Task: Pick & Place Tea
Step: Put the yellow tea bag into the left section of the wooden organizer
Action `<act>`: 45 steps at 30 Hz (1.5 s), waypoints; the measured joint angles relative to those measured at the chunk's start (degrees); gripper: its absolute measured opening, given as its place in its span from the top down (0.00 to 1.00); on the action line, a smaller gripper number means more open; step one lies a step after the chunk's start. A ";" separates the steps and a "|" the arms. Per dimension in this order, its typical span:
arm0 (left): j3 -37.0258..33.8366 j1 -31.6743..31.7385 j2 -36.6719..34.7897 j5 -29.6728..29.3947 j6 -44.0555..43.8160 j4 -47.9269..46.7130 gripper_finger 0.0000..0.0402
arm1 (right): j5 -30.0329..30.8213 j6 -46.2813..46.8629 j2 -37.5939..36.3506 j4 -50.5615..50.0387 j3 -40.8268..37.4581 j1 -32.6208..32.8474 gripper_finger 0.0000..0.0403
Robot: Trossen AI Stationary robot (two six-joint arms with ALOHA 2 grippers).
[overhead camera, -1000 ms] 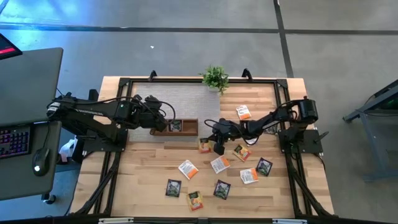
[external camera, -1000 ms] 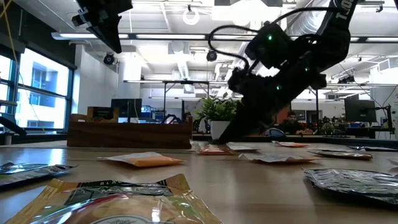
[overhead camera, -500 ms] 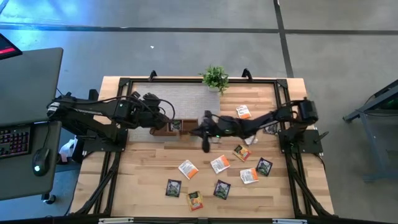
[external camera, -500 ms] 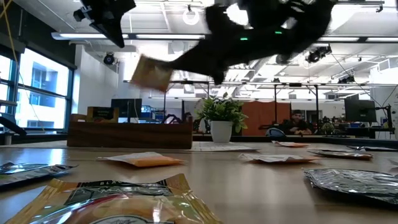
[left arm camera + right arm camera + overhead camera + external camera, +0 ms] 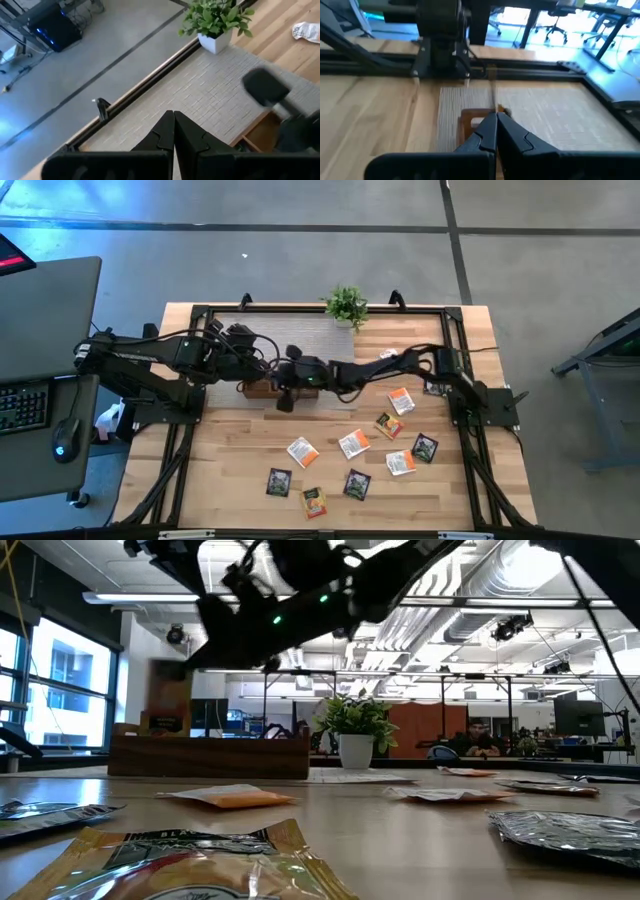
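Observation:
Several tea sachets (image 5: 353, 443) lie flat on the wooden table's near right half, some orange-and-white, some dark. My right gripper (image 5: 274, 378) reaches from the table's right across to the brown wooden tray (image 5: 208, 755) and is shut on an orange sachet (image 5: 170, 695), held above the tray's left part. My left gripper (image 5: 173, 117) is shut on nothing. It hovers high beside the tray (image 5: 258, 388), pointing over the grey mat (image 5: 210, 95) toward the far edge. My right gripper pinches the orange sachet between its two fingers, near the sachet's upper edge (image 5: 183, 668). The fingers come from the table's right, slanting slightly down. The sachet (image 5: 493, 87) shows edge-on past the fingertips. It stands upright, lifted clear above the tray.
A potted plant (image 5: 346, 306) stands at the far edge of the grey mat (image 5: 300, 335). A black frame (image 5: 200, 315) runs round the table. The two arms cross close together over the tray. People and desks show in the room beyond.
My right gripper has lifted an orange sachet off the middle of the table. It has swung up and toward the table's left, rolling as it went, until the sachet hangs over the tray. The other sachets have stayed where they were.

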 joint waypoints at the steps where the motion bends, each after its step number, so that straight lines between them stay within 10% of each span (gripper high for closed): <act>1: 0.00 0.00 -0.09 -0.16 0.22 -0.19 1.00 | -0.16 0.00 1.67 -0.19 1.59 -0.21 1.00; 27: 0.00 0.00 -0.11 -0.37 0.02 -2.55 1.00 | 6.35 -5.97 8.01 -1.69 6.79 -2.15 0.99; 45: 0.00 0.00 -0.11 -0.13 -0.16 -2.53 1.00 | 5.23 -6.33 6.00 -4.85 6.75 -2.46 0.71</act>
